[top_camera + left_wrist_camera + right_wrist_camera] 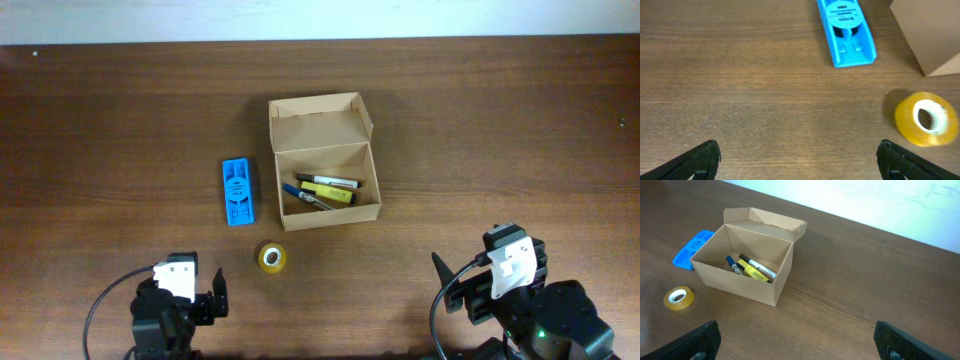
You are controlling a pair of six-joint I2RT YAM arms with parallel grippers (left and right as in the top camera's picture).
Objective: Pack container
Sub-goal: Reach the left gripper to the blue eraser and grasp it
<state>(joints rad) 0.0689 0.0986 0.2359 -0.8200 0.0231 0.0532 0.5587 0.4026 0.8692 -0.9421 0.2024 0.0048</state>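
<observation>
The tan cardboard container (322,160) stands open at the table's middle with its flap lid up; it also shows in the right wrist view (747,280). Inside lie several pens and markers (325,190), blue, black and yellow (752,269). A yellow tape roll (271,258) lies in front of the box, also in the left wrist view (926,118). A flat blue plastic object (237,191) lies left of the box. My left gripper (800,162) is open and empty near the front edge. My right gripper (797,342) is open and empty at the front right.
The dark wooden table (480,130) ends at a white wall along the back. The box's corner (935,35) sits at the upper right of the left wrist view, next to the blue object (846,32).
</observation>
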